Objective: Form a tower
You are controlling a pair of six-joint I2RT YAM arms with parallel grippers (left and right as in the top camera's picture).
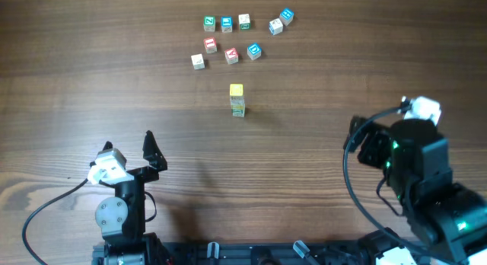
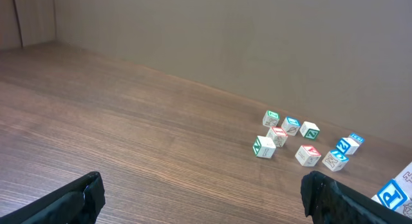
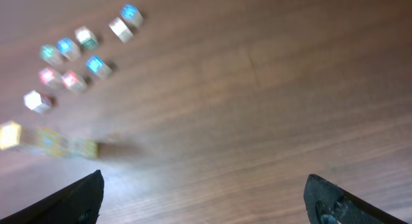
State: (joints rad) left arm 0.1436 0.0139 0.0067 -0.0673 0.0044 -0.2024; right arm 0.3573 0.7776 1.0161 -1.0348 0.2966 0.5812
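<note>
Tower stands upright near mid-surface, long axis vertical, ahead of and between both arms. The left arm looks nearer, though the overhead view foreshortens it. Loose cubes cluster beyond it, apart. Left gripper and right gripper hang released, holding nothing. Surface leaves approach room on either flank.

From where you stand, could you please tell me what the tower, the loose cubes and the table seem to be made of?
The tower: probably painted wood; matte yellow top cube, pale printed faces below. The loose cubes: likely the same; pale matte faces with coloured printed letters. The table: wood or wood-look laminate; brown grain streaks, slight sheen.
</note>
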